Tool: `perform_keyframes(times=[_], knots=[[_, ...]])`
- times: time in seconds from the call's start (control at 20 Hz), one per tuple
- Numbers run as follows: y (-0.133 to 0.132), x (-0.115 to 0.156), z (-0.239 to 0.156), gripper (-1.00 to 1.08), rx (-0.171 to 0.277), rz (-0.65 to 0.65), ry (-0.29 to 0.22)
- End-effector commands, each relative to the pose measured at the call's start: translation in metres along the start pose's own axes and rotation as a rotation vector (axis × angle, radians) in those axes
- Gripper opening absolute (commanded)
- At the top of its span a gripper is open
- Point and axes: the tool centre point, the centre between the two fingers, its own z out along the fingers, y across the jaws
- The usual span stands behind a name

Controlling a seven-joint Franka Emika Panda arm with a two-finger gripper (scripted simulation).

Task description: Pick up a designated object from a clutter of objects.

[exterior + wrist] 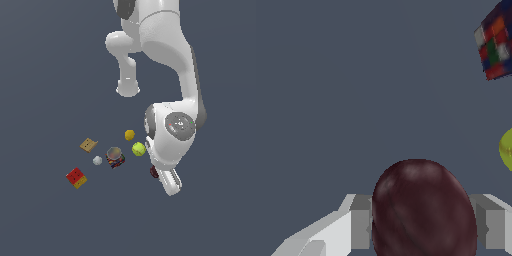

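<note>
The dark maroon, plum-like thing (423, 210) sat between the pincer (423, 227) fingers, right beside the yellow-green tennis ball (138, 148). Couldn't tell if it was clamped yet. Looked light, round, probably slippery; squeeze across its widest middle.

Panda arm (185, 65) bent low, wrist down, 2 fingers (358, 227) spread, one on each flank.
</note>
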Motion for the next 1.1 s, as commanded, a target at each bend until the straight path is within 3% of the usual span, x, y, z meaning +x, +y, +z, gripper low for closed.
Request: perform_keyframes(times=[0.0,1.05], knots=[[0.013,0.016,-0.020,-1.00,0.002,0.001,0.000],[0.134,0.168,-0.205,-1.00,0.003,0.002,-0.004]])
